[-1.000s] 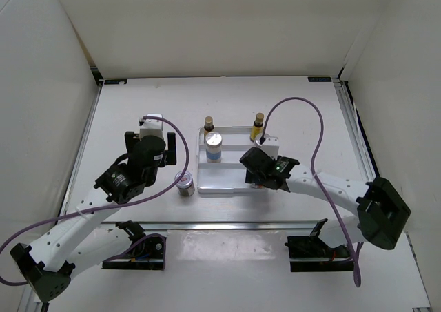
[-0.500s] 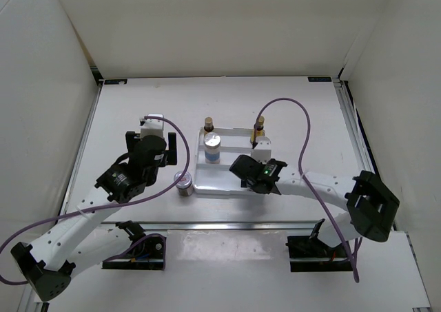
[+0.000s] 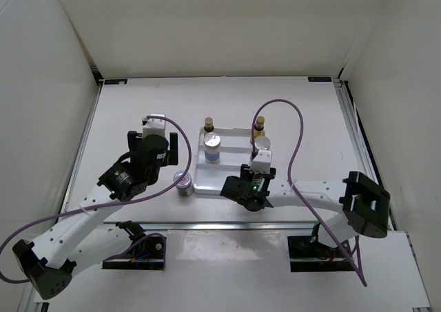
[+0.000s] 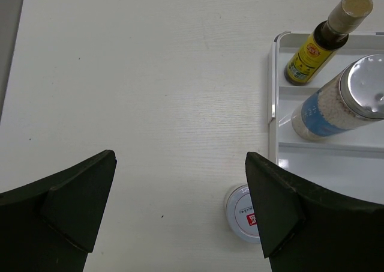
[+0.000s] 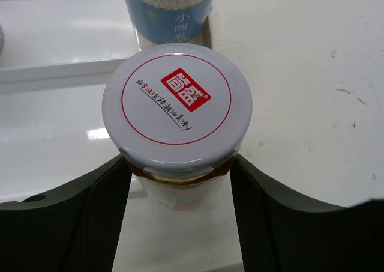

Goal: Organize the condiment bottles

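Observation:
The white tray carries two amber bottles at the back and two blue-labelled bottles on the middle step. My right gripper is shut on a short red-white labelled jar over the tray's front step near its right edge; in the top view that jar is hidden under the wrist. The other short jar stands on the table just left of the tray. My left gripper is open and empty above the table, that jar partly behind its right finger.
White walls enclose the table on three sides. The tray's left rim lies just right of my left gripper, with an amber bottle and a blue-labelled bottle beyond it. Bare table lies right of the tray.
My right gripper has pulled back toward the near edge and slightly left with the jar, uncovering the right blue-labelled bottle. The left arm has barely moved.

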Available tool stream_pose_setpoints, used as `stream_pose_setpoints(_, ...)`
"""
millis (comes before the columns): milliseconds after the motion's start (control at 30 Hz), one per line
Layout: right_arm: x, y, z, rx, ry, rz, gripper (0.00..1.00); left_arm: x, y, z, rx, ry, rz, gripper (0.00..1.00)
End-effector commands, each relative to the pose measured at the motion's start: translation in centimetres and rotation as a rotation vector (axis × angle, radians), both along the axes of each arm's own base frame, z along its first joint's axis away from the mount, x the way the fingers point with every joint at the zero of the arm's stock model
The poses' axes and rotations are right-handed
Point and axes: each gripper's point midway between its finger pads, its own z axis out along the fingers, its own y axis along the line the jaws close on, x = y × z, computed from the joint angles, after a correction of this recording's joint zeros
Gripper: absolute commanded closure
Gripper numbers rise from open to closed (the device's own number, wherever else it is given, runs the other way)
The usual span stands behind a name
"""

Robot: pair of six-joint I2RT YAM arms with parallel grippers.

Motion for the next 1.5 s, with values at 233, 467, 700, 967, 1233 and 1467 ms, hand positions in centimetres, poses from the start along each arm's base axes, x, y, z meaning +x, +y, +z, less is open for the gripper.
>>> stream_pose_setpoints(233, 2.4, -2.1, 1.9, 0.042, -0.342, -0.215, 1.0, 0.2, -0.4, 1.2, -0.033, -0.018, -0.007, 0.0)
stream_pose_setpoints(467, 1.9, -3.5, 3.1, -0.044, -0.526, -0.297, 1.0, 0.2, -0.4, 1.2, -0.033, -0.018, -0.007, 0.0)
stream_pose_setpoints(700, 1.3, -0.2, 2.3, -0.081, -0.518, -0.213, 1.0, 0.2, -0.4, 1.2, -0.033, -0.018, -0.007, 0.0)
stream_pose_setpoints(967, 1.1, -0.1, 3.0, -0.066, -0.515, -0.205, 1.0, 0.1, -0.3, 1.4, -0.039, -0.025, -0.007, 0.0)
stream_pose_setpoints(1233, 0.9, -0.1, 5.0, -0.055, -0.506, -0.176, 1.0, 0.1, -0.3, 1.4, -0.039, -0.025, -0.007, 0.0)
stream_pose_setpoints(1467, 0.9, -0.1, 6.2, -0.051, -0.505, -0.161, 1.0, 0.2, -0.4, 1.2, -0.033, -0.018, -0.007, 0.0)
